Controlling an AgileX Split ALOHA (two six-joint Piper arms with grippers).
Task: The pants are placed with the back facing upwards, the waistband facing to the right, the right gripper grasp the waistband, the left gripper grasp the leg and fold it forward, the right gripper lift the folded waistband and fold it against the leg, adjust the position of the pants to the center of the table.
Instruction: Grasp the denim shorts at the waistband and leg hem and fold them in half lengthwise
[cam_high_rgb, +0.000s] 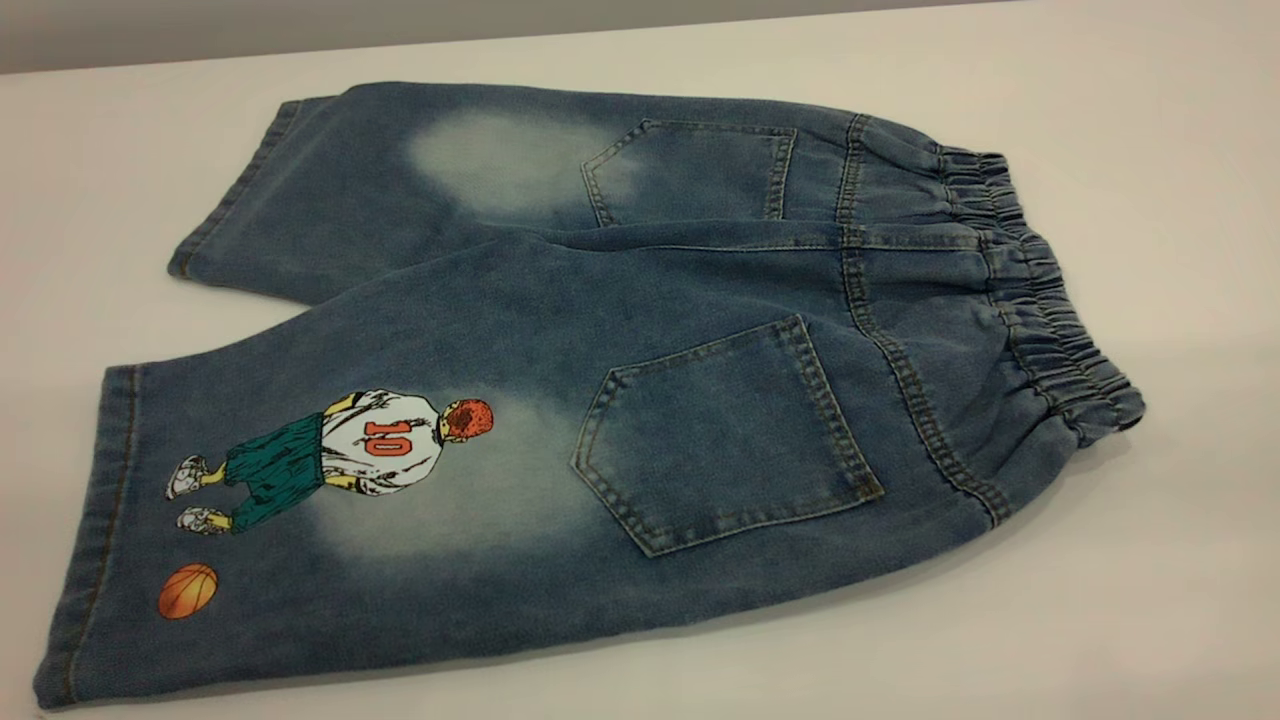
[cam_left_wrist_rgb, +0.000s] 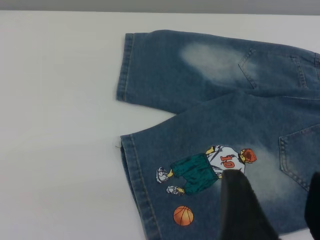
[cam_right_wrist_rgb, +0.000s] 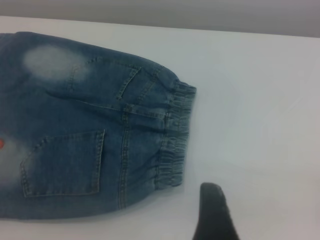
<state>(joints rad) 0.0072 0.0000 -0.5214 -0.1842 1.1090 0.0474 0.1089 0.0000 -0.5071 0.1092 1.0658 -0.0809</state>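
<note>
Exterior view, pants (cam_high_rgb: 640, 380) flat, waistband (cam_high_rgb: 1050, 300) right, table (cam_high_rgb: 1150, 600) bare around, end effectors' openings untellable.

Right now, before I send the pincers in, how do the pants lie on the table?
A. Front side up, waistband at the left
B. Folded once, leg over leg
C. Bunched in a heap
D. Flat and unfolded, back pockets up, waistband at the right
D: the pants lie spread flat on the table, both back pockets showing, the waistband at the right and the printed leg nearest the camera, not yet folded.
</note>
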